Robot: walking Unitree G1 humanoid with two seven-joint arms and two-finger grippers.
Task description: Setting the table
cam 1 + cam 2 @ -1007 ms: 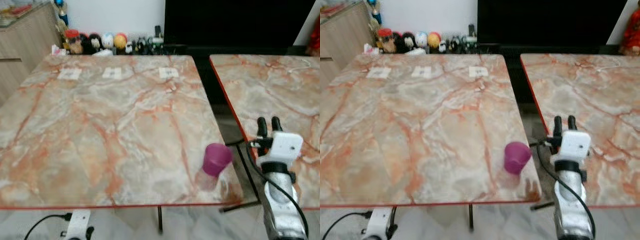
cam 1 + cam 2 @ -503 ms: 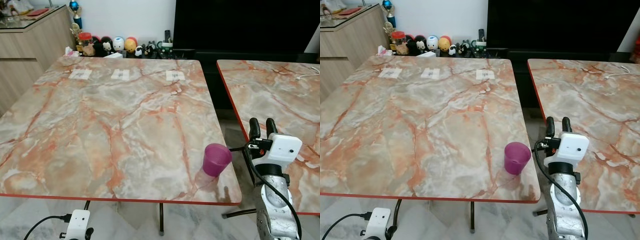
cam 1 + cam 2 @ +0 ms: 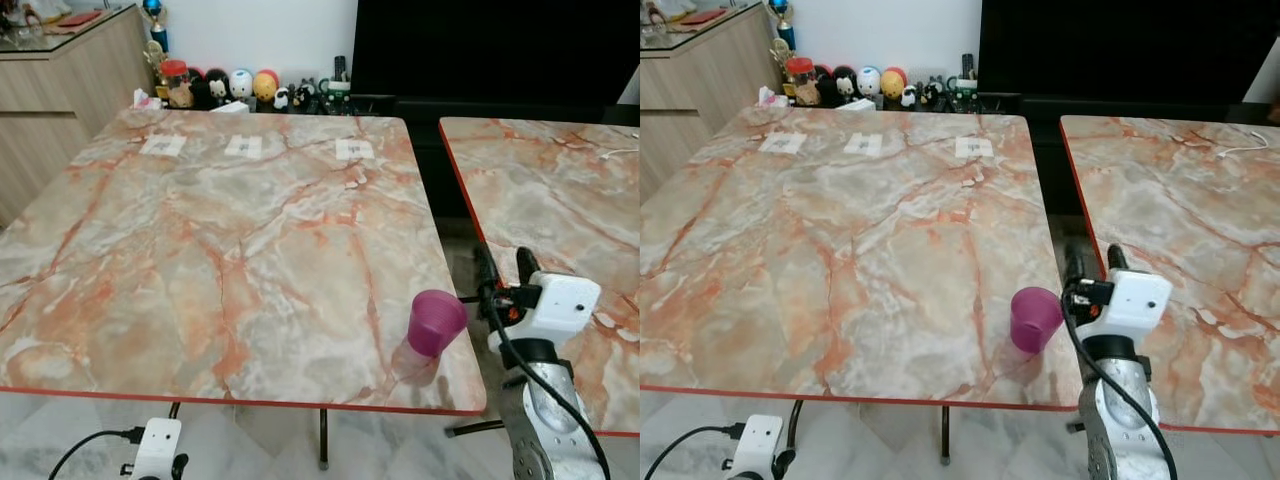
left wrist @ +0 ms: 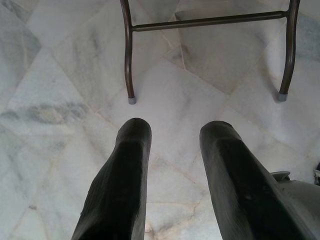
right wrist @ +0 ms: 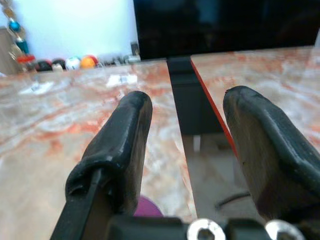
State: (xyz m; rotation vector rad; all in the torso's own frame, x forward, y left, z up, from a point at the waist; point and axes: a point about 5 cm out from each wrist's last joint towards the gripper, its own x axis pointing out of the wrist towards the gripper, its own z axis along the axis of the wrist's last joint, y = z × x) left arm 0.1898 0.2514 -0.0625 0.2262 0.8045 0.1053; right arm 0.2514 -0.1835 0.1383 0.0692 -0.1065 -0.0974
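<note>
A small purple cup [image 3: 436,322] stands upright and open-mouthed on the marble-patterned worktop [image 3: 220,230], close to its near right corner and just inside the red edge. It tapers toward its base, and its inside cannot be made out. A faint reflection lies on the surface beneath it.

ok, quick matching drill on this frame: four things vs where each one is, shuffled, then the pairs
Things:
1. purple cup
2. right gripper
3. left gripper
4. row of figurines

Places:
A. down low, over the tiled floor
B. past the table's far edge, by the wall
C. near corner of the left table
D. raised in the gap between the tables, beside the cup

Pairs: 1-C, 2-D, 3-A, 4-B
</note>
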